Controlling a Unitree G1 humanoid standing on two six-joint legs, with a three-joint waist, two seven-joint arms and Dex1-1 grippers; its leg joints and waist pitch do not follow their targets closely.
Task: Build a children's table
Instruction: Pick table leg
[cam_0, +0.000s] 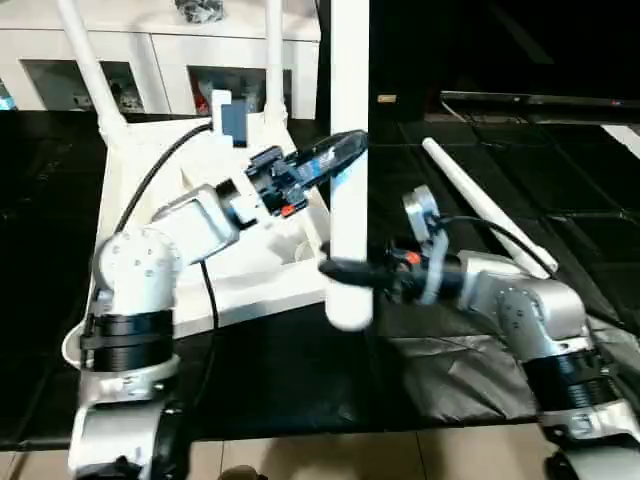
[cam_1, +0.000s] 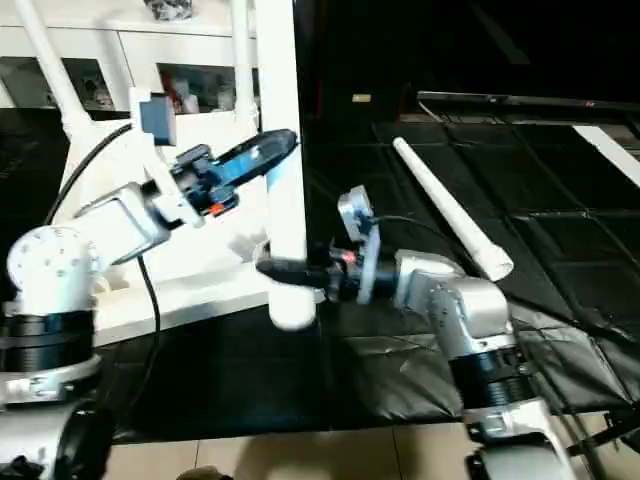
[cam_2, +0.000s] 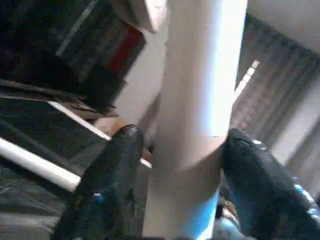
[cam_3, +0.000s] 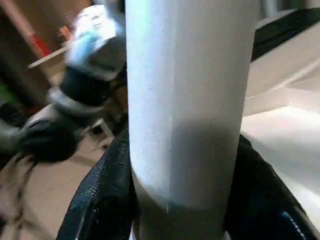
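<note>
Right wrist view: upright white leg (cam_3: 187, 100) lodged between right pincer (cam_3: 182, 200) fingers, pinched near its lower end. Left pincer (cam_0: 335, 160) straddled same leg higher up, fingers (cam_2: 107, 185) spread, small gaps either side. Upturned tabletop (cam_0: 150, 180) lay behind on dark floor mat (cam_0: 300, 370); spare leg (cam_0: 485, 215) lay beside right arm.

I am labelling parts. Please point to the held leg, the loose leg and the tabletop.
held leg (cam_0: 349, 150), left eye view, middle of shaft
loose leg (cam_1: 445, 215), right eye view, middle of shaft
tabletop (cam_0: 250, 285), left eye view, near edge
</note>
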